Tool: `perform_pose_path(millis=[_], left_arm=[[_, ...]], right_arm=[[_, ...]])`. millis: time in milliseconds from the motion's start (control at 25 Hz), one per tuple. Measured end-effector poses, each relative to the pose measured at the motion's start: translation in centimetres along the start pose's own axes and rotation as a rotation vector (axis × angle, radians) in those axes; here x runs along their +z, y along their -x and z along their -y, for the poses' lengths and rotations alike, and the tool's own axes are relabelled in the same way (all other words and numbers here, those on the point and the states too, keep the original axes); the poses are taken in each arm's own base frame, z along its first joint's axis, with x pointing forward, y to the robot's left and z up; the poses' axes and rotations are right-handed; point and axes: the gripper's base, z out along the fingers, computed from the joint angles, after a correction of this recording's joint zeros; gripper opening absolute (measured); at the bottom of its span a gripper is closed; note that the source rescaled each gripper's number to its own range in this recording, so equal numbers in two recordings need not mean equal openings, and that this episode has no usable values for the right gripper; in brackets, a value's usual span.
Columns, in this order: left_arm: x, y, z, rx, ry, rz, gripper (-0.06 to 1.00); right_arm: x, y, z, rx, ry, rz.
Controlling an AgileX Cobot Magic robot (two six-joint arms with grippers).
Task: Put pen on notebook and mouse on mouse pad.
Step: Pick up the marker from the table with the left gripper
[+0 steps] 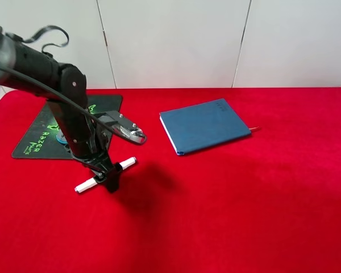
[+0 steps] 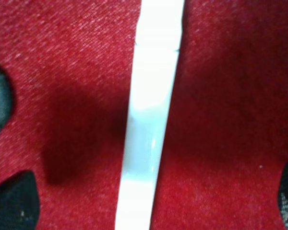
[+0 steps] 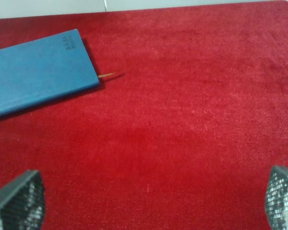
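The white pen (image 1: 105,175) lies slantwise on the red cloth, in front of the black mouse pad (image 1: 37,133). My left gripper (image 1: 109,177) is down over the pen's middle, open. In the left wrist view the pen (image 2: 149,120) runs between the dark fingertips (image 2: 14,206), which stand well apart from it. Only a teal bit of the mouse (image 1: 62,138) shows on the pad; the left arm hides the rest. The dark blue notebook (image 1: 204,125) lies shut right of centre. My right gripper (image 3: 153,201) hovers open over bare cloth near the notebook (image 3: 38,72), holding nothing.
A red cloth (image 1: 244,199) covers the whole table. The notebook's red ribbon (image 1: 254,129) sticks out at its right side. A white wall stands behind the table's far edge.
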Motion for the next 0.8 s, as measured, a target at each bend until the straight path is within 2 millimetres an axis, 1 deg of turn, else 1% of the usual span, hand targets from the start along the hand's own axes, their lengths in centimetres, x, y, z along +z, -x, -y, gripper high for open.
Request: perform_pose_path(millis=[120, 280, 360, 480, 600, 800], left_arm=[[0.54, 0.04, -0.06, 0.001, -0.003, -0.009, 1.0], [0.7, 0.01, -0.13, 0.01, 0.002, -0.017, 1.0], [0.7, 0.0, -0.14, 0.011, 0.003, -0.018, 0.97], [0.7, -0.01, -0.14, 0.012, 0.003, -0.019, 0.85], [0.7, -0.05, -0.13, 0.013, 0.002, -0.023, 0.65], [0.7, -0.07, -0.12, 0.013, 0.001, -0.026, 0.37]], right_arm=[[0.0, 0.0, 0.0, 0.0, 0.0, 0.0], [0.0, 0.0, 0.0, 0.0, 0.0, 0.0], [0.0, 0.0, 0.0, 0.0, 0.0, 0.0], [0.0, 0.0, 0.0, 0.0, 0.0, 0.0], [0.0, 0.0, 0.0, 0.0, 0.0, 0.0], [0.0, 0.0, 0.0, 0.0, 0.0, 0.0]])
